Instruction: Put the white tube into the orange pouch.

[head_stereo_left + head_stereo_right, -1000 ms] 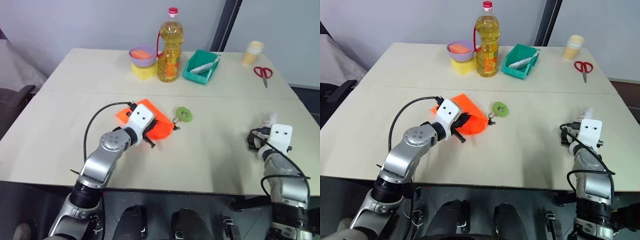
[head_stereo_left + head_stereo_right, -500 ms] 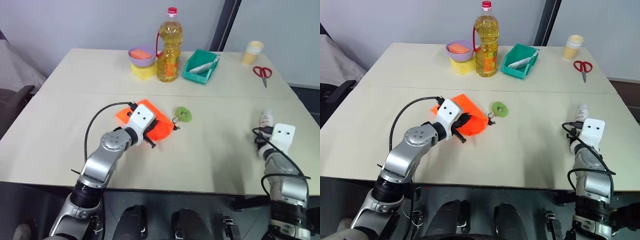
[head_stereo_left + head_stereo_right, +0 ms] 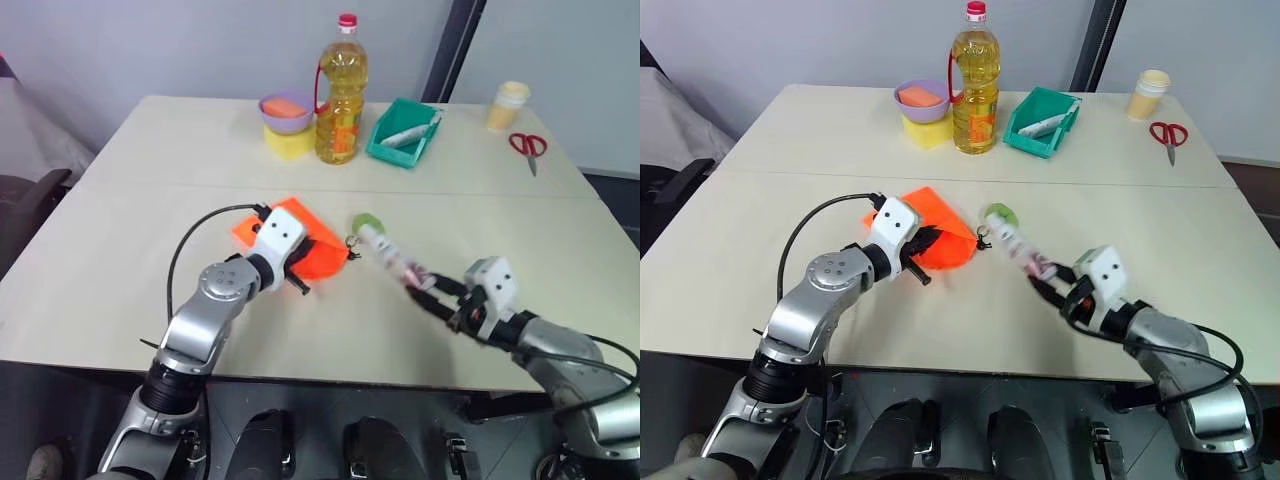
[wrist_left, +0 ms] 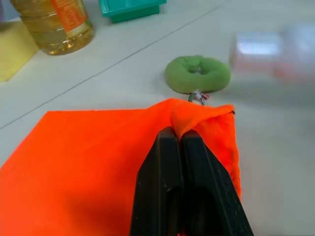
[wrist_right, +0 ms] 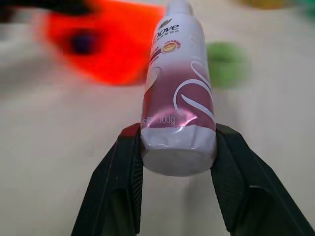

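The white tube [image 5: 178, 93] is off the bench now, clamped at its round white base between the two black fingers [image 5: 114, 189] of my right gripper [image 3: 428, 290]. Its cap end points toward the orange pouch [image 3: 318, 247], which lies near the middle of the bench, a little toward the left edge. The tube hangs over the surface just beside the green disc [image 3: 366, 226] on the pouch's black cord, near the pouch but not yet touching it.

My left gripper [image 4: 178, 142] has its fingers pressed together on a fold of fabric at the pouch's edge nearest the disc. From the left wrist view I read that as a pinch meant to lift the mouth, though I cannot see an actual opening in the cloth.

Handling, as I judge it: the tube looks light, with a glossy skin that could slide in the pads, and soft enough to dent if I squeeze harder. Holding it by the round base seems right, since that leaves the narrow cap end free to lead in. The pouch is limp cloth and will sag or fold shut unless the pinched lip is held up.

Count: one held tube, one pouch, one green disc. Along the far edge stand one oil bottle [image 3: 341, 95], one purple bowl [image 3: 285, 110] on a yellow block, one teal bin [image 3: 403, 135] with a second tube inside, one cup [image 3: 504, 104] and one pair of red scissors [image 3: 527, 148].
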`<state>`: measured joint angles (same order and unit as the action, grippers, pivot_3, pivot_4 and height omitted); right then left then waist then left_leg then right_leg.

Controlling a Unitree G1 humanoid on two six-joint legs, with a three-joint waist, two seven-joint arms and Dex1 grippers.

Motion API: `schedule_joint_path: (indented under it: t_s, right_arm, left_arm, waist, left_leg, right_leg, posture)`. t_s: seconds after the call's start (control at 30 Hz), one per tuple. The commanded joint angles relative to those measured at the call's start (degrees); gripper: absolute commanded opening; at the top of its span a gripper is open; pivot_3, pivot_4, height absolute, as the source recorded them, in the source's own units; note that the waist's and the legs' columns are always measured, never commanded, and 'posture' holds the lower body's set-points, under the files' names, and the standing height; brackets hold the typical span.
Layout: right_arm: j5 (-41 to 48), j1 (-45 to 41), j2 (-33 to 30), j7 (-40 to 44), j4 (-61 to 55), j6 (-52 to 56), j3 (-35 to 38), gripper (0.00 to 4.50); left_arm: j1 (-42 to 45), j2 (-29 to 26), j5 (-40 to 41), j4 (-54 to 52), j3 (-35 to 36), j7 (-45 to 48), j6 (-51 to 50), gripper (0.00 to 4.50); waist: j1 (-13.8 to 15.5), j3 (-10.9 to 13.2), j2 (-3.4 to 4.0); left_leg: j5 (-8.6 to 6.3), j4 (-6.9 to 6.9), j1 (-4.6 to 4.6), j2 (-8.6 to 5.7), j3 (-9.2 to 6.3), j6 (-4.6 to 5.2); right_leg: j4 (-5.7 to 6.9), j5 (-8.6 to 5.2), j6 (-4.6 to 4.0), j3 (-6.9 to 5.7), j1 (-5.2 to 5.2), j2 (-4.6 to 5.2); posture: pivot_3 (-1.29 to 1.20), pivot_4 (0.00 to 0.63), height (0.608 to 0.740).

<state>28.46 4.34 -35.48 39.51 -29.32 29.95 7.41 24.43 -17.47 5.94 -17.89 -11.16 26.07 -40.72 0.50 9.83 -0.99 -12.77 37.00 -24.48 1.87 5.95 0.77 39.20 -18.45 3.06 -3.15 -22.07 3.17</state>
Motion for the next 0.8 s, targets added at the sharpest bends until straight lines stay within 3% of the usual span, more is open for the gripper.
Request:
schedule_joint_path:
  t_s: [0.03, 0.43, 0.8]
  right_arm:
    - [1.52, -0.32, -1.61, 1.45, -4.36, 1.59, -1.48, 1.76]
    - [-3.37, -2.72, -0.51, -0.58, -2.78, 0.82, -7.51, 1.76]
    - [-7.67, -10.70, 5.86, -6.62, 0.92, 2.70, -13.03, 1.76]
  left_arm:
    - [0.46, -0.04, 1.03, -1.75, 0.97, 0.29, 0.51, 0.00]
    - [0.32, -0.59, 2.36, -3.39, -0.08, 1.72, 0.09, 0.00]
    - [-1.06, -1.33, 4.30, -7.04, -2.80, 3.98, -1.14, 0.00]
  waist:
    - [0.10, 0.00, 0.00]
    - [0.13, 0.00, -0.01]
    - [0.13, 0.01, -0.01]
  left_leg:
    - [0.00, 0.01, 0.00, 0.00, -0.01, 0.00]
    - [-0.02, -0.01, -0.05, -0.01, -0.01, 0.03]
    - [-0.02, -0.01, -0.14, -0.01, 0.00, 0.03]
  right_leg:
    - [0.00, 0.00, -0.01, 0.00, 0.01, 0.01]
    - [-0.08, 0.00, -0.03, -0.01, -0.05, 0.04]
    - [-0.08, 0.00, -0.03, -0.01, -0.13, 0.04]
  posture:
    - [0.00, 0.150, 0.737]
    - [0.00, 0.150, 0.737]
    - [0.00, 0.150, 0.737]
